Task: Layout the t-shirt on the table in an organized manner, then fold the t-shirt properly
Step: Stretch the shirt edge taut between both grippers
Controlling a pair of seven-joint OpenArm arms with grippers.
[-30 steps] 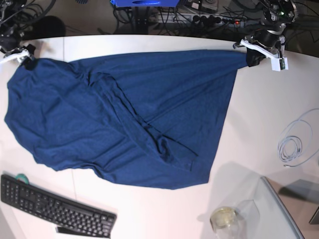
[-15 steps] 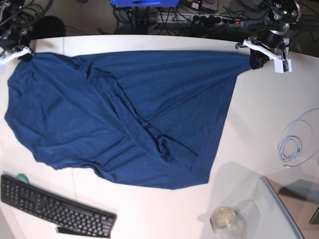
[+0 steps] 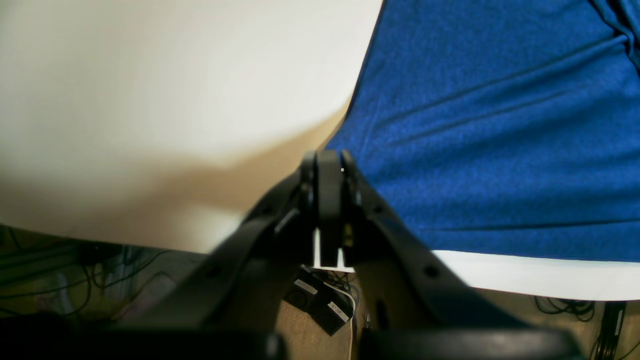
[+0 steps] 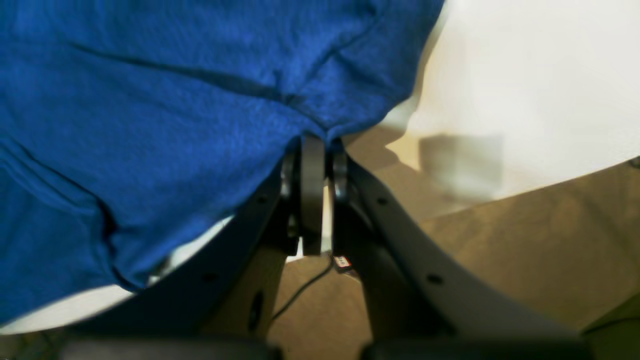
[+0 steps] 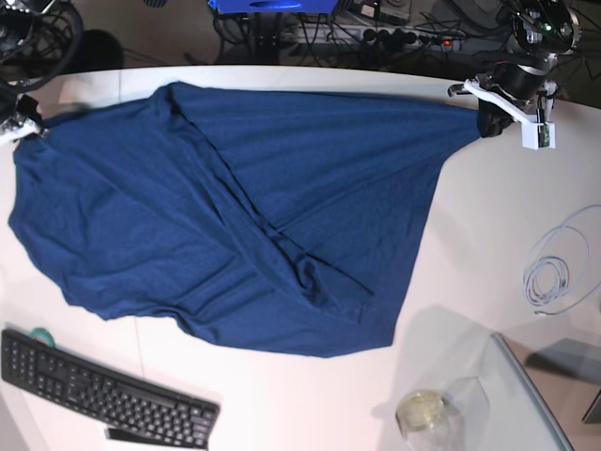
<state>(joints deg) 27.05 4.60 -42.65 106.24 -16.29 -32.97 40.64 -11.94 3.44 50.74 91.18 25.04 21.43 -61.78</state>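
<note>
The plain navy-blue soft-fabric t-shirt (image 5: 235,216) lay spread, creased, across the white smooth desk (image 5: 488,244). Both end effectors, left (image 5: 488,120) and right (image 5: 26,127), were clamped on its far corners. Limp and light, it probably handles best by hems.

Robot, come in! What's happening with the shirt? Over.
Both tools, left and right, shut on shirt corners. Shirt stretched across table, creased. Keyboard near hem.

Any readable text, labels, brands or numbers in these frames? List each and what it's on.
No text can be read.
keyboard: key legends too small.
white tags on the dark device under the table edge, left wrist view: blurred.
small label by the cable, right wrist view: blurred.
t-shirt: plain, no print.
</note>
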